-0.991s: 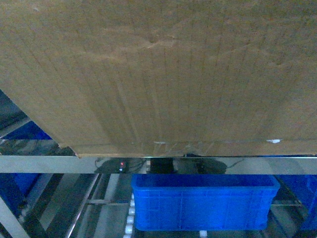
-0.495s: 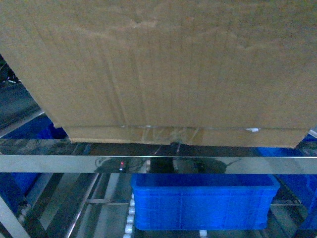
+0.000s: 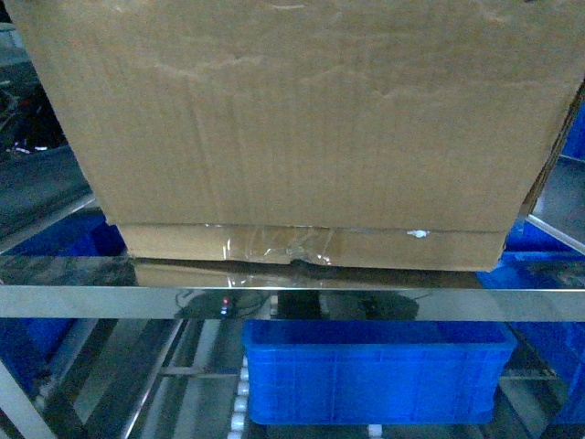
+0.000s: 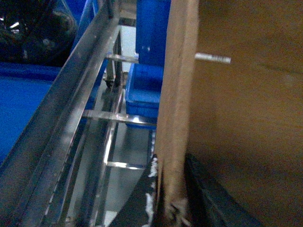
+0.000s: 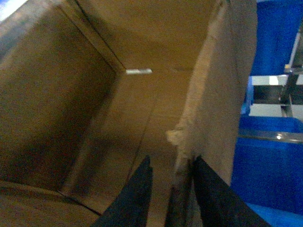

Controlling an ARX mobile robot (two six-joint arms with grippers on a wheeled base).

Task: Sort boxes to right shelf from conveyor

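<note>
The big brown cardboard box fills the top of the head view, and its taped bottom seam sits just above the right shelf's shiny front rail. In the left wrist view my left gripper is shut on the box's left wall, one dark finger outside and one inside. My right gripper straddles the torn rim of the right wall and is shut on it. The inside of the box looks empty apart from a white label strip. The conveyor is out of view.
A blue plastic crate stands on the rack's lower level under the box. More blue crates sit to the left and right. Steel rails and cross bars run alongside the box, with white rollers below.
In the head view the box has moved away from the camera, so it looks smaller. Its taped bottom edge now shows fully above the front rail.
</note>
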